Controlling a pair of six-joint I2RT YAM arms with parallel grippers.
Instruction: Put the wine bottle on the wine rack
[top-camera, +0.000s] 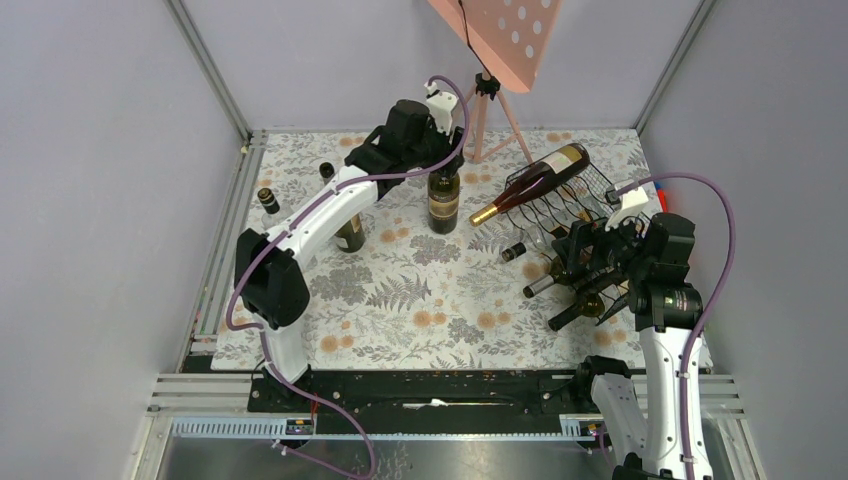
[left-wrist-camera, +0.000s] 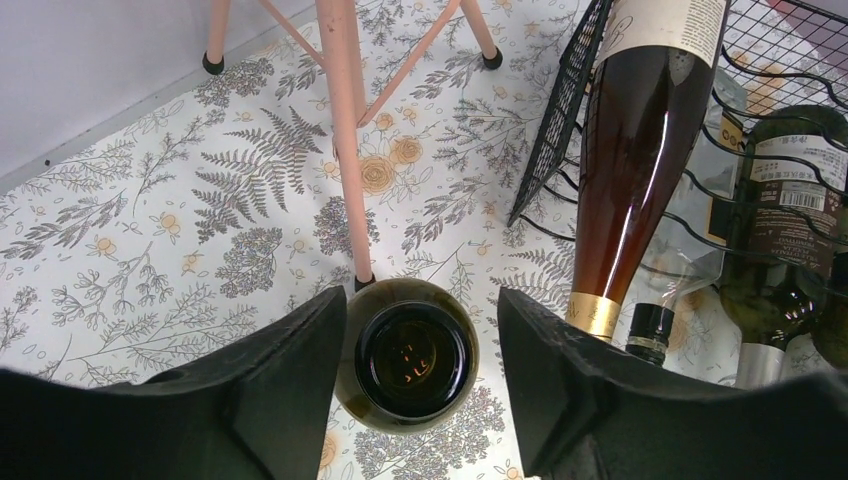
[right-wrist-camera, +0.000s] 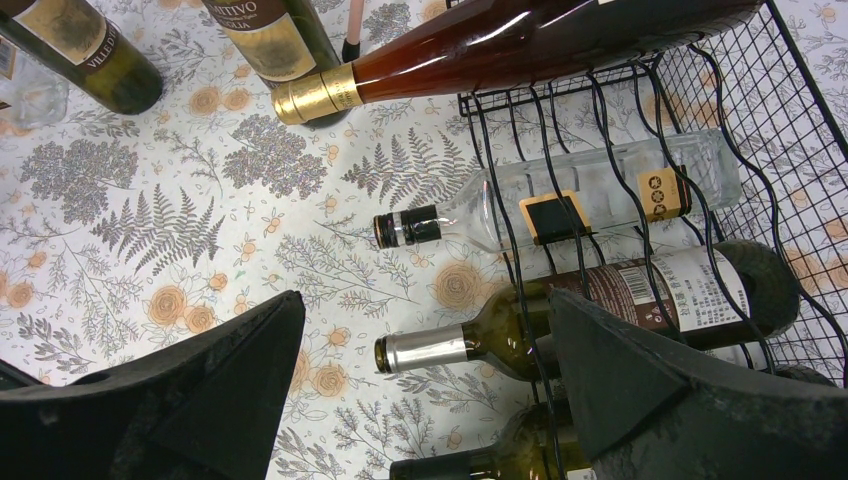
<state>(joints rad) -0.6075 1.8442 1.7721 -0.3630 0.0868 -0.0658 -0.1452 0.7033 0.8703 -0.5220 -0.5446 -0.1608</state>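
Left wrist view: left jaws apart, straddling top of upright dark-green glass wine bottle (left-wrist-camera: 410, 360) standing on floral-print surface (left-wrist-camera: 150, 250), near black thin-wire wine rack (left-wrist-camera: 560, 110); right jaws apart too, over rack's front, w/ several bottles lying in it.

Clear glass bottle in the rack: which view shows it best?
Right wrist: the clear bottle lies whole in the wine rack, cap outward. Left wrist shows a sliver and cap; top external, mostly its cap.
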